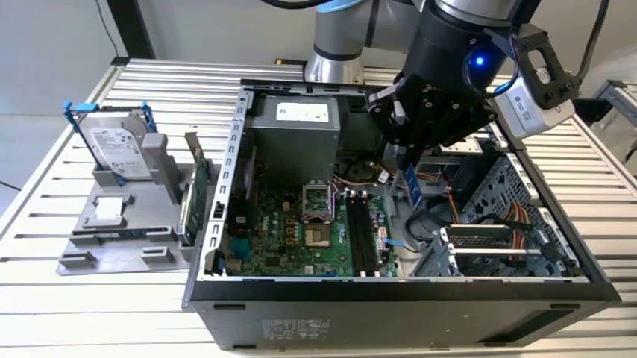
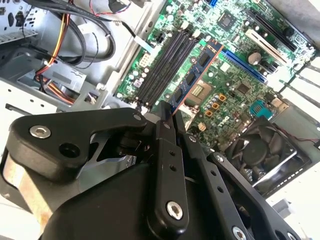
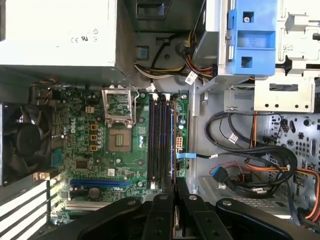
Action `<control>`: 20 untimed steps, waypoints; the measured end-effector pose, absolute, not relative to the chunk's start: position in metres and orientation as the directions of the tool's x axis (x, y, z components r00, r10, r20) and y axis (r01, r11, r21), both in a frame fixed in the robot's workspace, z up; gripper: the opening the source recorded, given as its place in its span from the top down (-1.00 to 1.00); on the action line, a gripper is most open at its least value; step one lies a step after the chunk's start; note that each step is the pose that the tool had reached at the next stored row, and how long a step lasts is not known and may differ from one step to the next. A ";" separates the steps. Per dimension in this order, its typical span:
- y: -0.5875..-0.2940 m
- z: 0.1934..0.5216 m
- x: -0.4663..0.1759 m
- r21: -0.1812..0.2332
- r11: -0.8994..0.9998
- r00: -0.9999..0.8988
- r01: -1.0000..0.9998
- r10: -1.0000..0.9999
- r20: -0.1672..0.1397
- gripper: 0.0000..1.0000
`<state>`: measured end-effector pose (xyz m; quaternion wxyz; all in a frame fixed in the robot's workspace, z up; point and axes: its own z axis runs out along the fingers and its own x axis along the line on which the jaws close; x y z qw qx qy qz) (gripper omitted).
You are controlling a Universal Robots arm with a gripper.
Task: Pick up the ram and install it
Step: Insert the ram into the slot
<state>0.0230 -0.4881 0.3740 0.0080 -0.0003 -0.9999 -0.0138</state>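
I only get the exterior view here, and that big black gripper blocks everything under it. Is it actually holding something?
Observer: Yes. In the second wrist view the gripper is shut on the ram, a narrow stick with black chips.
Operator: Is it plugged in already?
Observer: No. It hangs above the motherboard, beside the black memory slots.
Operator: Are those slots free?
Observer: In the first wrist view the memory slots look empty, and the ram appears edge-on along them.
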 end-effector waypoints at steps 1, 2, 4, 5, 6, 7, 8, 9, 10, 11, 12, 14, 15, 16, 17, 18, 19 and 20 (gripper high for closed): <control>-0.488 0.373 0.024 0.028 1.000 -1.000 0.001 0.000 0.016 1.00; -0.488 0.372 0.024 0.027 1.000 -1.000 0.001 0.000 0.016 1.00; -0.488 0.371 0.026 0.028 1.000 -1.000 0.001 0.000 0.016 1.00; -0.488 0.370 0.026 0.028 1.000 -1.000 0.001 0.000 0.016 1.00; -0.488 0.370 0.026 0.028 1.000 -1.000 0.001 0.000 0.016 1.00; -0.488 0.369 0.027 0.028 1.000 -1.000 0.001 0.000 0.016 1.00; -0.488 0.369 0.027 0.027 1.000 -1.000 0.001 0.000 0.016 1.00; -0.488 0.368 0.027 0.028 1.000 -1.000 0.001 0.000 0.016 1.00; -0.488 0.368 0.027 0.028 1.000 -1.000 0.001 0.000 0.016 1.00; -0.488 0.367 0.027 0.027 1.000 -1.000 0.001 0.000 0.016 1.00; -0.488 0.367 0.027 0.027 1.000 -1.000 0.001 0.000 0.016 1.00; -0.488 0.366 0.028 0.027 1.000 -1.000 0.001 0.000 0.016 1.00; -0.488 0.366 0.028 0.028 1.000 -1.000 0.001 0.000 0.016 1.00; -0.488 0.365 0.028 0.028 1.000 -1.000 0.001 0.000 0.016 1.00; -0.488 0.365 0.028 0.028 1.000 -1.000 0.001 0.000 0.016 1.00; -0.488 0.365 0.028 0.028 1.000 -1.000 0.001 0.000 0.016 1.00; -0.488 0.364 0.028 0.028 1.000 -1.000 0.001 0.000 0.016 1.00; -0.488 0.364 0.028 0.028 1.000 -1.000 0.001 0.000 0.016 1.00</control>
